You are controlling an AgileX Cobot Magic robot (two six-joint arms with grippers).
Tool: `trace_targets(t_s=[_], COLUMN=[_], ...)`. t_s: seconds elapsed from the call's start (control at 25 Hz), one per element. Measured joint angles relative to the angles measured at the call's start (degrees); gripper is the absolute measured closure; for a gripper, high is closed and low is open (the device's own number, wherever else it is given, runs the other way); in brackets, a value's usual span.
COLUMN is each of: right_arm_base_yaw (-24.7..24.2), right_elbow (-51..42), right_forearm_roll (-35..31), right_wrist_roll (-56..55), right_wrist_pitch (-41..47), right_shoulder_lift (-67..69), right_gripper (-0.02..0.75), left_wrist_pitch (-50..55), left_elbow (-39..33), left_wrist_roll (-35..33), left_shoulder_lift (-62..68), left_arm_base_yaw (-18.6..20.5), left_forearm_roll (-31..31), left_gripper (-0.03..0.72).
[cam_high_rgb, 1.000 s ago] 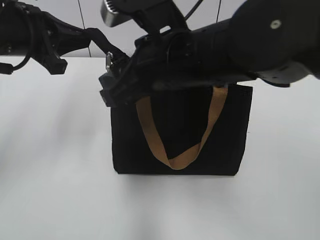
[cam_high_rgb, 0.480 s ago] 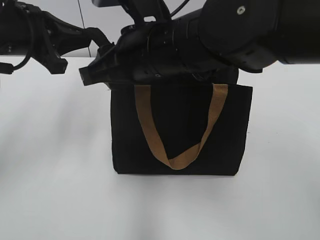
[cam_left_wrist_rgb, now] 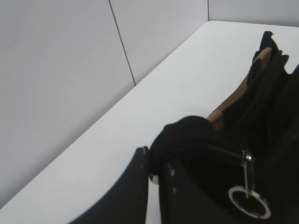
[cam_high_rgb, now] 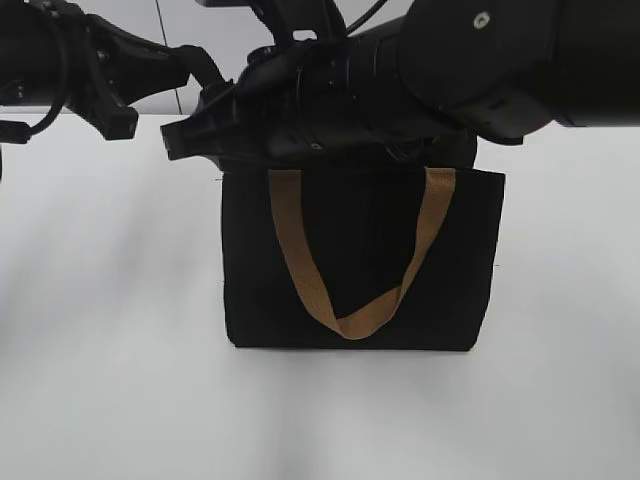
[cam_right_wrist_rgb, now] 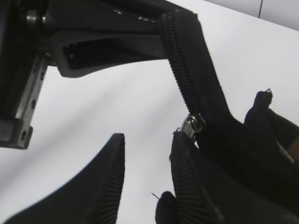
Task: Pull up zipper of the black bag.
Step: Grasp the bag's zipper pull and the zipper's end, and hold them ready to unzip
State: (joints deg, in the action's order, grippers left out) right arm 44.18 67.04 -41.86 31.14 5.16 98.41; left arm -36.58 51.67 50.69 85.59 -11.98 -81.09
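Right wrist view: at the bottom of the frame we see the right gripper (cam_right_wrist_rgb: 147, 179) with its two ribbed fingers parted by a moderate gap and nothing between them; the right-hand finger (cam_right_wrist_rgb: 189, 182) lies just beside the silver slider of the zipper (cam_right_wrist_rgb: 184, 79), whose teeth run up toward the top centre of the frame. Beyond, at upper left, the left gripper's finger meets the zipper's end.

Left wrist view: at lower centre, we see the left gripper (cam_left_wrist_rgb: 154, 175) closed tight on the bunched end of the zip tape; the silver pull ring (cam_left_wrist_rgb: 249, 207) hangs at lower right.

Exterior view: the black bag (cam_high_rgb: 360, 262) stands upright at frame centre on the white table (cam_high_rgb: 110, 330), one tan handle (cam_high_rgb: 350, 255) looped down its front. The right arm crosses its top edge, hiding the zipper.
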Motion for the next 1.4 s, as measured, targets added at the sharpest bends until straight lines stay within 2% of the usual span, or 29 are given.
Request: trace_targets(t_s=[0.44, 0.6, 0.68, 0.84, 0.96, 1.16, 1.32, 1.4], right_arm_base_yaw=[-1.6, -1.6, -1.5, -1.5, -1.5, -1.7, -3.4, -4.7], right_elbow=[1.4, 2.8, 2.9, 2.9, 2.9, 2.9, 3.4, 4.8], right_forearm_roll=[-0.1, -0.4, -0.4, -0.1, -0.1, 0.0, 0.1, 0.1], right_wrist_roll=[-4.4, -7.8, -8.3, -8.5, -8.0, -6.7, -6.1, -6.0], right_wrist_pitch=[-0.7, -3.4, -3.8, -1.8, 1.0, 4.8, 9.1, 13.5], right_shoulder_lift=[4.2, 5.1, 5.2, 5.2, 5.2, 2.8, 1.3, 1.2], right_gripper=[0.478, 0.488, 0.537, 0.721, 0.741, 0.743, 0.743, 0.743], left_wrist_pitch=[-1.1, -1.1, -1.3, -1.1, -0.6, 1.0, -0.1, -0.6], left_elbow=[0.0, 0.0, 0.0, 0.0, 0.0, 0.0, 0.0, 0.0], left_wrist_roll=[0.0, 0.1, 0.1, 0.1, 1.3, 9.2, 22.2, 29.7], left_shoulder_lift=[-0.1, -0.1, -0.1, -0.1, -0.1, -0.1, -0.1, -0.3], left_arm_base_yaw=[0.0, 0.0, 0.0, 0.0, 0.0, 0.0, 0.0, 0.1], left_forearm_roll=[0.0, 0.1, 0.1, 0.1, 0.0, -5.2, -15.8, -17.9], left_gripper=[0.669, 0.669, 0.669, 0.669, 0.669, 0.669, 0.669, 0.669])
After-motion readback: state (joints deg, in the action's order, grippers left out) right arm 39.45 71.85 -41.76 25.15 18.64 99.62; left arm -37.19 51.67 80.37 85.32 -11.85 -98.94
